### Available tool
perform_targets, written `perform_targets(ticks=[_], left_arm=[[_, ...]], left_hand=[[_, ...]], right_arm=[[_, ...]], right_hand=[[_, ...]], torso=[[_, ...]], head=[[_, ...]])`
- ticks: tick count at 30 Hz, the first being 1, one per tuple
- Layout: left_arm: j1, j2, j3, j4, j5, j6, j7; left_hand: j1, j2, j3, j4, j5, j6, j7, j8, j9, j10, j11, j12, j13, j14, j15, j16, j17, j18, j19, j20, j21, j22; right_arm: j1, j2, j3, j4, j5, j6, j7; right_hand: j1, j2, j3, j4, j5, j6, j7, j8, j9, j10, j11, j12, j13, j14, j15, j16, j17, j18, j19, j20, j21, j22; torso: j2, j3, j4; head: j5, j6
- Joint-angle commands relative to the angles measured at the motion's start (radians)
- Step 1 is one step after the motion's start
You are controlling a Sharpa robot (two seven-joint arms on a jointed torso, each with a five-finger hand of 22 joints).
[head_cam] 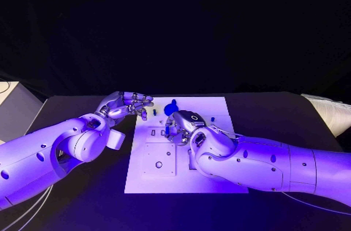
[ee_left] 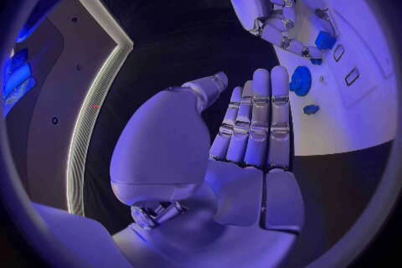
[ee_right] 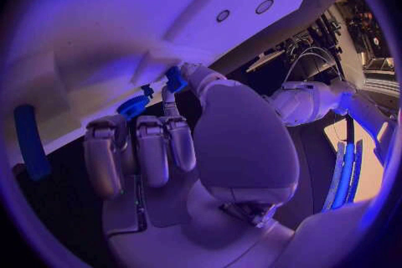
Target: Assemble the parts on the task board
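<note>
The white task board (head_cam: 207, 177) lies in the middle of the black table. My right hand (head_cam: 183, 125) hovers low over the board's middle and pinches a small blue part (ee_right: 176, 78) at its thumb tip, a little above the board; the same part (ee_left: 325, 40) sits at its fingertips. A round blue part (head_cam: 171, 109) stands near the board's far edge, with a tiny blue part (head_cam: 155, 111) beside it. A long blue part (ee_right: 29, 141) lies further off on the board. My left hand (head_cam: 128, 105) hangs at the board's far left corner, fingers straight and together (ee_left: 255, 120), holding nothing.
The board carries rectangular slots (head_cam: 153, 133) and a round hole (head_cam: 159, 164) on its left half. A pale box (head_cam: 14, 109) stands at the table's left edge. Dark table surface (head_cam: 278, 114) surrounds the board.
</note>
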Motion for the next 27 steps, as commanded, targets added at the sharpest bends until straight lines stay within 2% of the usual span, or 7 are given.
perform_targets(ticks=[1,14,19,21,23,26,27], left_arm=[[0.000,0.001,0.000,0.000,-0.003,0.012,0.005],[-0.001,0.005,0.000,-0.008,-0.018,0.010,-0.004],[-0.001,0.007,0.000,-0.016,-0.056,-0.001,-0.030],[-0.001,0.009,0.000,-0.019,-0.069,-0.007,-0.041],[-0.001,0.013,0.000,-0.025,-0.089,-0.017,-0.061],[-0.001,0.018,0.000,-0.033,-0.110,-0.025,-0.089],[-0.001,0.021,0.000,-0.038,-0.120,-0.027,-0.101]], left_hand=[[-0.009,-0.002,0.004,0.000,0.002,0.000,-0.005,0.000,0.001,0.006,0.002,0.002,0.001,-0.005,-0.003,0.005,0.001,0.006,-0.005,-0.001,0.004,0.001],[-0.009,-0.004,0.004,-0.001,0.002,-0.003,-0.005,-0.001,0.002,0.004,0.002,0.001,0.001,-0.006,-0.002,0.006,0.001,0.006,-0.007,-0.001,0.006,0.002],[-0.029,-0.013,-0.008,0.011,0.002,-0.018,-0.004,-0.010,0.000,0.028,-0.001,0.015,0.008,0.005,-0.004,0.023,0.010,0.007,-0.009,0.000,0.013,0.005],[-0.031,-0.015,-0.011,0.013,0.001,-0.021,-0.006,-0.011,0.000,0.038,-0.003,0.022,0.012,0.011,-0.006,0.035,0.017,0.007,-0.008,-0.001,0.018,0.007],[-0.039,-0.019,-0.025,0.021,0.002,-0.029,-0.011,-0.014,0.001,0.068,-0.013,0.055,0.031,0.034,-0.015,0.087,0.048,0.007,0.007,-0.008,0.042,0.017],[-0.049,-0.017,-0.055,0.039,0.004,-0.026,-0.018,-0.002,0.010,0.083,-0.025,0.131,0.081,0.052,-0.025,0.172,0.101,0.006,0.023,-0.018,0.087,0.040],[-0.052,-0.018,-0.069,0.043,0.003,-0.019,-0.019,0.011,0.016,0.093,-0.029,0.170,0.107,0.075,-0.029,0.208,0.120,-0.003,0.066,-0.021,0.136,0.103]], right_arm=[[-0.001,-0.001,0.000,0.004,-0.003,-0.007,0.018],[-0.001,-0.032,0.000,0.037,-0.005,-0.033,0.023],[0.000,-0.064,0.001,0.071,0.008,-0.095,0.060],[0.001,-0.076,0.002,0.083,0.022,-0.124,0.086],[0.005,-0.095,0.005,0.099,0.059,-0.165,0.140],[0.013,-0.114,0.009,0.114,0.120,-0.204,0.211],[0.016,-0.122,0.010,0.119,0.149,-0.215,0.241]], right_hand=[[-0.005,-0.007,-0.005,0.000,-0.006,-0.006,0.000,-0.004,-0.002,0.039,0.008,-0.003,0.202,0.108,0.007,0.004,0.263,-0.014,0.105,0.011,0.002,0.263],[-0.008,-0.011,-0.022,0.007,-0.018,-0.007,0.000,-0.003,-0.003,0.037,0.008,-0.004,0.201,0.108,0.008,0.004,0.263,-0.014,0.105,0.012,0.002,0.263],[-0.010,-0.011,-0.096,0.040,-0.089,-0.029,0.004,-0.012,-0.010,0.031,0.012,-0.009,0.195,0.108,0.011,0.004,0.263,-0.014,0.105,0.016,0.002,0.263],[-0.002,-0.005,-0.132,0.056,-0.099,-0.045,0.010,-0.023,-0.015,0.031,0.017,-0.009,0.194,0.108,0.015,0.004,0.263,-0.014,0.105,0.020,0.002,0.263],[0.020,0.006,-0.185,0.085,-0.104,-0.054,0.014,-0.032,-0.019,0.031,0.022,-0.008,0.195,0.108,0.020,0.004,0.263,-0.014,0.105,0.023,0.002,0.263],[0.028,0.011,-0.199,0.094,-0.105,-0.057,0.016,-0.035,-0.021,0.034,0.023,-0.006,0.197,0.108,0.021,0.004,0.263,-0.014,0.105,0.025,0.002,0.263],[0.028,0.011,-0.200,0.094,-0.105,-0.057,0.016,-0.035,-0.021,0.034,0.023,-0.005,0.197,0.108,0.021,0.004,0.263,-0.014,0.105,0.025,0.002,0.263]], torso=[[0.000,0.0000,0.0005],[0.000,0.0004,0.0003],[-0.002,0.0012,-0.0001],[-0.003,0.0017,-0.0011],[-0.004,0.0017,-0.0025],[-0.008,0.0021,-0.0041],[-0.010,0.0026,-0.0046]], head=[[0.000,0.000],[0.002,-0.001],[0.006,0.002],[0.007,0.003],[0.008,0.005],[0.010,0.010],[0.011,0.010]])
